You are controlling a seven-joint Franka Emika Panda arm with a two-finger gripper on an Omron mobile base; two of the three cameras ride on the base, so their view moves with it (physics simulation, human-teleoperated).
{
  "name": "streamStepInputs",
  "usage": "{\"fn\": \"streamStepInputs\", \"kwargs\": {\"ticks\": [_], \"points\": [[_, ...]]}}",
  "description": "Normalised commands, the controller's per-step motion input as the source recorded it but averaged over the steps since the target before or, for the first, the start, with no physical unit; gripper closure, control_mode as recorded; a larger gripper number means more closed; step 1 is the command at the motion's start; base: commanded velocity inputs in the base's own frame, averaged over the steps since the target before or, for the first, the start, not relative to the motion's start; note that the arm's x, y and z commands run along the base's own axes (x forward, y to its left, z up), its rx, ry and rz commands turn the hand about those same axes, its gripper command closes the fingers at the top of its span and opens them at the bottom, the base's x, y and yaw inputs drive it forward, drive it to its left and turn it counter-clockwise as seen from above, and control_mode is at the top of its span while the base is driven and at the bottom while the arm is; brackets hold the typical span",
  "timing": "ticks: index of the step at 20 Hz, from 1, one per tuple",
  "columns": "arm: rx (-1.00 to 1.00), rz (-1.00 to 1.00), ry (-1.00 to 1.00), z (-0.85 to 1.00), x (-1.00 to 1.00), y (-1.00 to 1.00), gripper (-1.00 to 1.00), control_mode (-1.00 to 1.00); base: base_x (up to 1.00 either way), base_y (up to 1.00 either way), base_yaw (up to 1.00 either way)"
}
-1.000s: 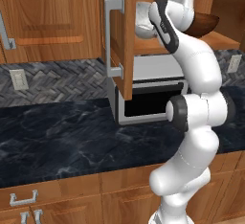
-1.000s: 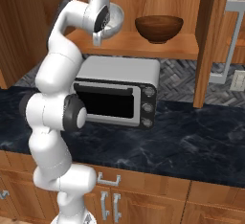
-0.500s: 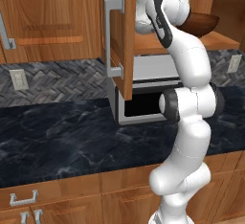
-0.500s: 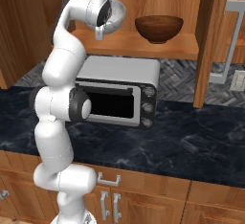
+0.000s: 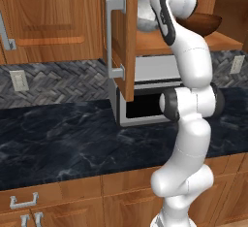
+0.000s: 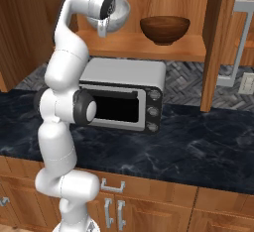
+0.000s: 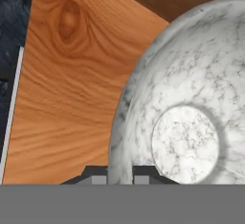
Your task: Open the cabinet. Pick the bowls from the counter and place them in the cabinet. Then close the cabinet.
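Gripper (image 7: pixel 119 177) clamped on speckled bowl (image 7: pixel 191 103) rim above cabinet shelf (image 6: pixel 149 47)

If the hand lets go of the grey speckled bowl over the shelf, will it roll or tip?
The grey bowl probably sits steady: the hand view shows a flat round bottom. It looks rigid and glossy, so perhaps slippery in the hand pinching its rim.

Landmark: toaster oven (image 6: pixel 121 94), standing on the counter (image 6: pixel 198 146) against the back wall. Directly above it, the cabinet (image 6: pixel 163 45) shelf. On that shelf, one bowl (image 6: pixel 164 29) above the oven's right end; second bowl (image 6: pixel 113 17) held in the air over the shelf, above the oven's left end. Cabinet doors stand out to either side of the oven.
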Motion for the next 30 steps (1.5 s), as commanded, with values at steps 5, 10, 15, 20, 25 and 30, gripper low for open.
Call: {"fn": "streamStepInputs", "kwargs": {"ticks": [5, 10, 15, 20, 25, 30], "points": [[-0.03, 0.0, 0.03, -0.21, -0.02, 0.0, 1.0, -1.0, 0.0, 0.0, 0.0], [-0.04, 0.0, 0.01, -0.33, 0.0, 0.0, 1.0, -1.0, 0.0, 0.0, 0.0], [-0.01, 0.0, 0.0, -0.1, 0.0, 0.0, 1.0, -1.0, 0.0, 0.0, 0.0], [-0.02, 0.0, 0.0, -0.17, 0.0, 0.02, 1.0, -1.0, 0.0, 0.0, 0.0], [-0.03, 0.0, 0.0, -0.31, 0.0, 0.06, 1.0, -1.0, 0.0, 0.0, 0.0], [-0.01, 0.0, 0.0, -0.13, 0.0, 0.04, 1.0, -1.0, 0.0, 0.0, 0.0]]}}
